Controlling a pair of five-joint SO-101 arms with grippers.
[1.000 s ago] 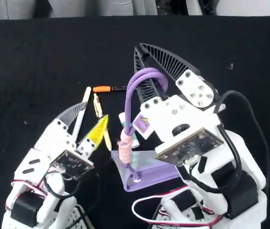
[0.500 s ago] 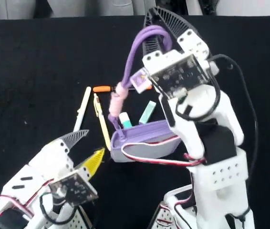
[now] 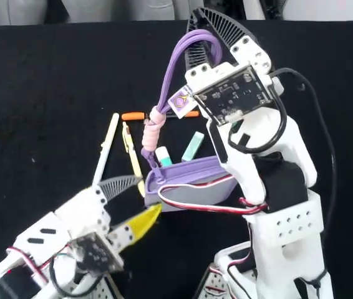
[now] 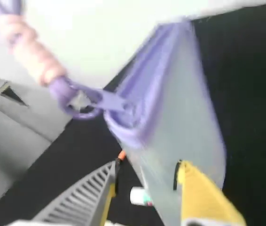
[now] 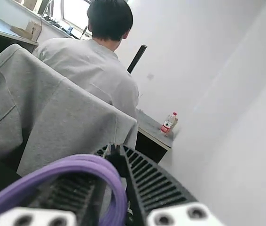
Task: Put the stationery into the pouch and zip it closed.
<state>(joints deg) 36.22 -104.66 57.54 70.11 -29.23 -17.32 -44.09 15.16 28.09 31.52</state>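
The purple pouch [image 3: 192, 184] hangs just above the table by its purple strap [image 3: 179, 62], and my right gripper [image 3: 203, 38], raised high, is shut on that strap [image 5: 105, 170]. A pink braided piece [image 3: 153, 131] joins the strap to the zipper ring [image 4: 79, 101]. My left gripper [image 3: 133, 202] stands open at the pouch's left end [image 4: 175, 117], the yellow finger [image 4: 199, 195] under it and the black ribbed finger [image 4: 83, 200] beside it. On the table behind lie a cream pen [image 3: 106, 144], a yellow pen [image 3: 131, 152], an orange marker [image 3: 133, 116], a teal eraser [image 3: 193, 146] and a small white and teal piece [image 3: 163, 156].
The black table [image 3: 45, 75] is bare to the left and far right. The right arm's white base [image 3: 285, 243] stands to the right of the pouch. Red and white cables [image 3: 195, 202] run in front of the pouch.
The right arm has moved level, away from its base, carrying the pouch by its strap. My left gripper drew back toward its base, then moved right to the pouch's left end.
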